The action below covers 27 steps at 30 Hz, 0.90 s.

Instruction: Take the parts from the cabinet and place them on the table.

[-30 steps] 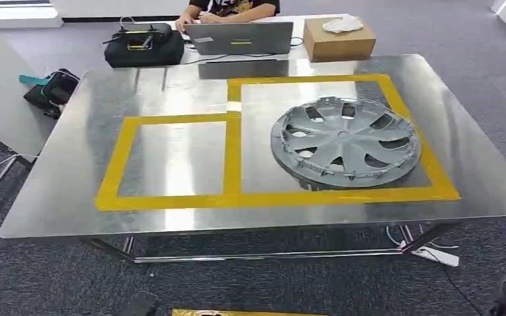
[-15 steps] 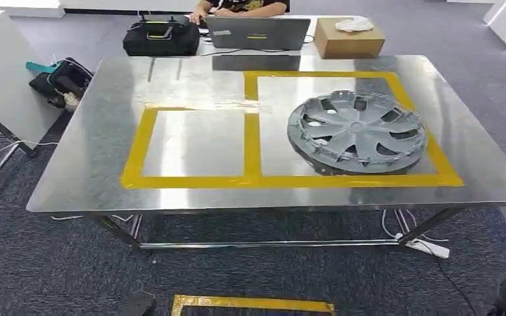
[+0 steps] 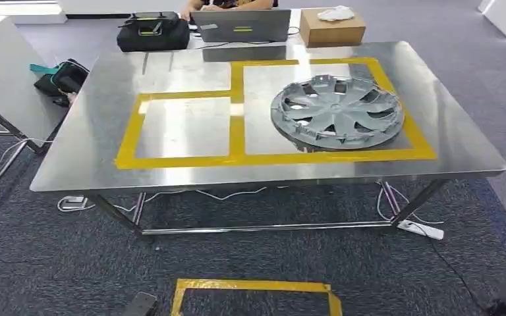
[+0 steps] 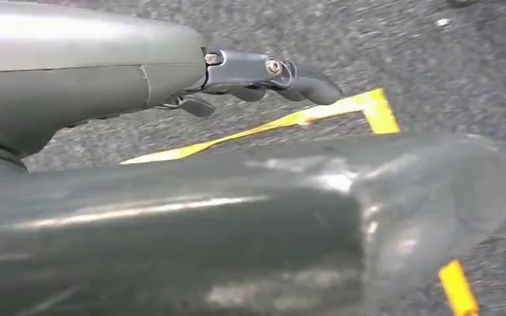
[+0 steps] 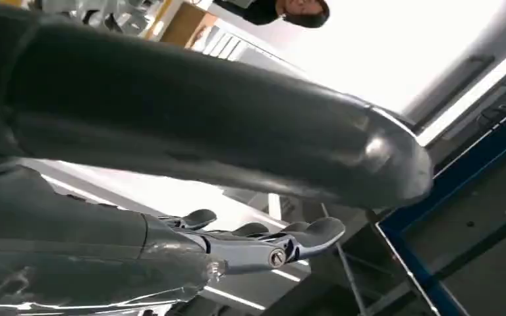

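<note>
Hubcap [image 3: 337, 112] lies flat inside the larger yellow-taped square [image 3: 382, 79] toward the table's [image 3: 92, 158] right edge, face up. Left hand [image 4: 263, 72] over carpet, fingers extended, holding nothing. Right hand [image 5: 263, 240] likewise released, fingers straight and apart.

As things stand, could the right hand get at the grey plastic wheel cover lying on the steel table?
Probably not yet. The grey plastic wheel cover lies far back on the steel table, with open carpet before it, and the empty right hand is raised, pointing forward and up.
</note>
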Tool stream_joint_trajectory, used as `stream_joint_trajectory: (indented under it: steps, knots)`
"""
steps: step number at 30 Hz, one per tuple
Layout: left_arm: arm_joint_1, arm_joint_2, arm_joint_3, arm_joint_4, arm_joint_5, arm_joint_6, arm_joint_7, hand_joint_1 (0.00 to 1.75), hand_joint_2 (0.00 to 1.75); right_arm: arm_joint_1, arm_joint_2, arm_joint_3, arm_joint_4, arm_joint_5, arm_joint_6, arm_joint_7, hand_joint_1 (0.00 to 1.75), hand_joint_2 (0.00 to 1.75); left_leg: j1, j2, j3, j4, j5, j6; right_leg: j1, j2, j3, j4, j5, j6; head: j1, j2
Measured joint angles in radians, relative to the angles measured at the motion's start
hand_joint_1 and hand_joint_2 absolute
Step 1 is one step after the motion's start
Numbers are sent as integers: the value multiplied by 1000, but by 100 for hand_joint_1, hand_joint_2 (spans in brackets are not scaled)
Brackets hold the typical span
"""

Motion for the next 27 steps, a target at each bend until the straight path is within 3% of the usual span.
stream_joint_trajectory:
  steps: [1, 2, 4, 5, 6, 9, 10, 11, 12, 14, 15, 16, 17, 19, 20, 21, 22, 24, 25, 26, 27]
  knots:
    - [1, 0, 0, 0, 0, 0, 0, 0, 0, 0, 2, 0, 0, -1, -1, 0, 0, 0, 1, 0, 12, 14, 20, -1, 0, 0, -17, 2, 11, 2, 0, 0]
    - [1, 0, 0, 0, 0, 0, 0, 0, 0, 0, 4, 0, 0, -2, -1, 0, 0, 0, 3, 0, 46, -16, 56, -2, 0, -1, -33, 4, 21, 6, 0, 0]
    - [0, 0, 0, 0, 0, 0, 0, 0, 0, -1, 6, -1, 0, -4, -1, 0, 0, 0, 5, 1, 163, -176, 112, 0, -2, -1, -61, 14, 37, 15, 0, 0]
    - [-2, -1, 0, 0, 0, 0, 0, 0, 0, -1, 6, -2, -2, -6, -1, 0, 0, 0, 6, 1, 229, -265, 102, 2, -1, -1, -68, 19, 43, 20, 0, 0]
    - [-4, -1, 0, 0, 0, 0, 0, 0, 0, -1, 6, -3, -5, -7, -1, 0, 0, 0, 3, -2, 266, -334, 81, 10, 3, -1, -78, 28, 49, 26, 1, 0]
    - [-3, -3, 0, 0, 0, 0, -1, 0, 0, -1, 6, -7, -6, -10, 1, 0, 0, 0, -5, -3, 244, -324, 91, 35, -1, -3, -82, 18, 78, 45, 3, 0]
    - [0, -4, 0, 0, 0, 0, -1, 0, 0, 0, 6, -9, -6, -11, 1, 0, 0, 0, 0, 1, 233, -329, 106, 47, -3, 0, -88, 20, 82, 50, -2, 0]
    - [-1, -3, 0, 0, 0, 0, -1, 0, 0, 1, 7, -11, -6, -11, 2, 0, 0, 0, 1, 4, 221, -328, 116, 55, -4, 1, -101, 38, 44, 53, 1, 0]
    - [-1, -3, 0, 0, -1, 0, -1, 0, 0, 1, 7, -11, -6, -11, 3, 0, 0, 0, 1, 6, 207, -328, 127, 61, -4, 0, -125, 87, -22, 56, 3, 0]
    - [-1, -4, 0, 0, -2, 0, -1, 0, 0, 1, 7, -12, -6, -12, 4, 0, 0, 0, -2, 6, 177, -327, 153, 66, -3, 1, -165, 253, -134, 61, 5, 0]
    - [-1, -4, 0, 0, -2, 0, -1, 0, 0, 1, 7, -13, -6, -13, 5, 0, 0, 0, -4, 7, 159, -326, 166, 66, -3, 1, -175, 321, -155, 61, 5, 0]
    - [0, -4, 0, 0, -2, 0, -1, 0, 0, 1, 7, -13, -6, -13, 6, 0, 0, 0, -5, 7, 142, -325, 178, 65, -3, 1, -168, 348, -142, 60, 5, 0]
    - [0, -4, 0, 0, -2, 0, -1, 0, 0, 1, 7, -13, -6, -14, 6, 0, 0, 0, -6, 7, 127, -324, 190, 64, -2, 0, -141, 334, -108, 59, 5, 0]
    - [0, -4, 0, 0, -2, 0, -1, 0, 0, 0, 7, -14, -6, -18, 9, 2, 0, 0, -7, 6, 98, -324, 214, 58, 0, 1, -29, 194, -33, 52, 5, 0]
    - [0, -4, 0, 0, -2, 0, -1, 0, 0, -1, 7, -16, -7, -21, 10, 2, 0, 0, -7, 6, 89, -323, 225, 54, 0, 2, 47, 88, -39, 50, 6, 0]
    - [0, -4, 0, 0, -2, 0, -1, 0, 0, -3, 7, -16, -7, -23, 14, 2, 0, 0, -11, 6, 81, -322, 234, 48, 4, 3, 116, -14, -77, 50, 5, 0]
    - [1, -4, 0, 0, -2, 0, -1, 0, 0, -3, 7, -17, -8, -25, 14, 2, 0, 0, -10, 6, 82, -325, 247, 45, 6, 6, 125, -38, -81, 43, 2, 0]
    - [0, -4, 0, 0, -2, 0, -1, 0, 0, -1, 7, -18, -8, -29, 18, 3, 0, 0, -6, 6, 82, -332, 266, 38, 11, 7, 99, -28, -69, 43, 7, 0]
    - [2, -3, 0, 0, -2, 1, -1, 0, 0, 0, 8, -18, -8, -30, 19, 3, 0, 0, -10, 4, 79, -337, 275, 31, 6, 5, 89, -35, -56, 32, 5, 0]
    - [2, -2, 0, 0, -2, 1, -1, 0, 0, -5, 10, -18, -8, -30, 20, 3, 0, 0, -7, 1, 67, -328, 245, 25, 2, 2, 91, -37, -47, 19, 8, 0]
    - [2, -3, 0, 0, -2, 2, -1, 0, 0, -4, 10, -18, -8, -30, 21, 3, 0, 0, -6, 2, 50, -283, 184, 19, 1, 3, 78, -35, -35, 8, -3, 0]
